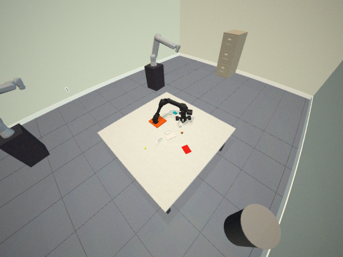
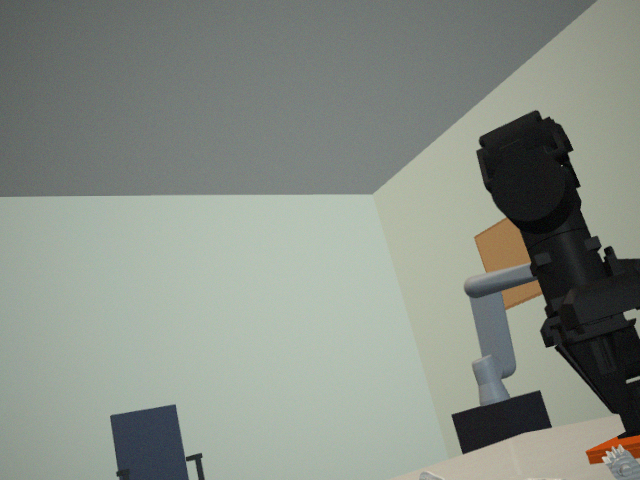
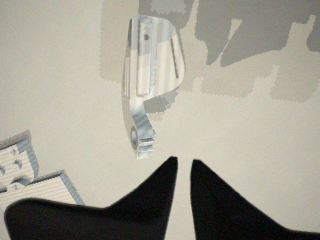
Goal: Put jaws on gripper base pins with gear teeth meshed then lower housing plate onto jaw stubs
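Observation:
My gripper points down over the table with its fingertips close together and nothing visible between them. A pale ribbed jaw lies on the table just beyond the fingertips; its toothed end is nearest to them, left of centre in the wrist view. The other jaw lies apart, further forward in the top view. Two flat pale pieces lie side by side: a smaller one with round features and a larger flat one. I cannot tell for certain which is the base. My left finger partly covers the larger one.
A small brown cube lies in front of the gripper, hidden in the wrist view. A red sheet, a yellow bit and a teal piece lie on the table. The arm stands on an orange plate.

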{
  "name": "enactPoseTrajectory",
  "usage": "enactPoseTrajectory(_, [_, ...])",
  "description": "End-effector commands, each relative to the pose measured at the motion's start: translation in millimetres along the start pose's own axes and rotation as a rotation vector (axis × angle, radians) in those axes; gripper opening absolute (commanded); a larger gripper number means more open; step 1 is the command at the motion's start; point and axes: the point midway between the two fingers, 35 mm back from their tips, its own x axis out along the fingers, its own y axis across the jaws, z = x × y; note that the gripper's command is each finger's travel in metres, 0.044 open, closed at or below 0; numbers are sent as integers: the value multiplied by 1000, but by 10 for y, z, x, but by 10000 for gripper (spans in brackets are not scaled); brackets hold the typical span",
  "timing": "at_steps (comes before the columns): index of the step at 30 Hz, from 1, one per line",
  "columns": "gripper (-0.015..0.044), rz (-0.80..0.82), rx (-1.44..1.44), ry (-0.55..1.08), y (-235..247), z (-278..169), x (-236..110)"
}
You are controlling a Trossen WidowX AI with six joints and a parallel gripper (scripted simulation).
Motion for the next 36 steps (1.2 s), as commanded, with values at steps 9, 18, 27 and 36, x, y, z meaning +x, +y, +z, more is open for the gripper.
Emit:
enactPoseTrajectory(9, [0, 6, 5, 0, -15, -1, 17])
enactPoseTrajectory(18, [0, 6, 5, 0, -24, -7, 122])
enactPoseTrajectory(27, [0, 6, 5, 0, -30, -15, 268])
enactPoseTrajectory(36, [0, 6, 5, 0, -30, -21, 412])
